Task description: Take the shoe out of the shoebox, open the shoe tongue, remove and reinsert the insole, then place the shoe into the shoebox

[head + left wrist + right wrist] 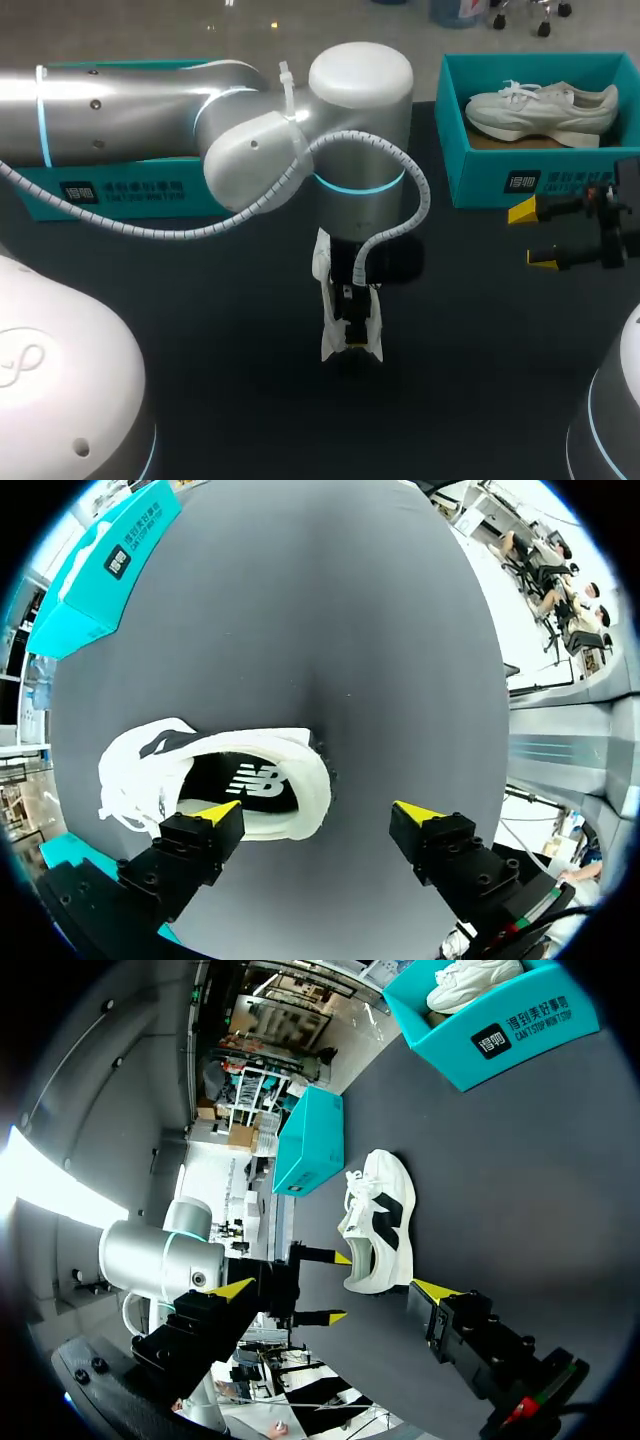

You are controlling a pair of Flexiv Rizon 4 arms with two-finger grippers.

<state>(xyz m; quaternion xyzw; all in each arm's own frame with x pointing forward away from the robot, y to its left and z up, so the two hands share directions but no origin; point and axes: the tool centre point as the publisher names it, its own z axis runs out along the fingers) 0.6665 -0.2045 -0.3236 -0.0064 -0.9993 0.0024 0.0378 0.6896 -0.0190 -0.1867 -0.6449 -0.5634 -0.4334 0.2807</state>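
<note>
A white shoe [150, 770] with a black insole [245, 780] stands on the dark table, right under my left gripper [317, 812]. That gripper is open; one finger [205, 830] hovers at the shoe's heel opening and the other stands clear of it over bare table. In the head view the left gripper [352, 340] points straight down and hides most of the shoe [325, 335]. My right gripper [535, 237] hangs open and empty at the right, in front of the teal shoebox [520, 182]. From its wrist the shoe [378, 1222] lies ahead.
A second white shoe [540, 108] lies inside the teal shoebox. Another teal box [110, 190] sits at the back left, partly behind my left arm. Dark table surface surrounds the shoe on all sides.
</note>
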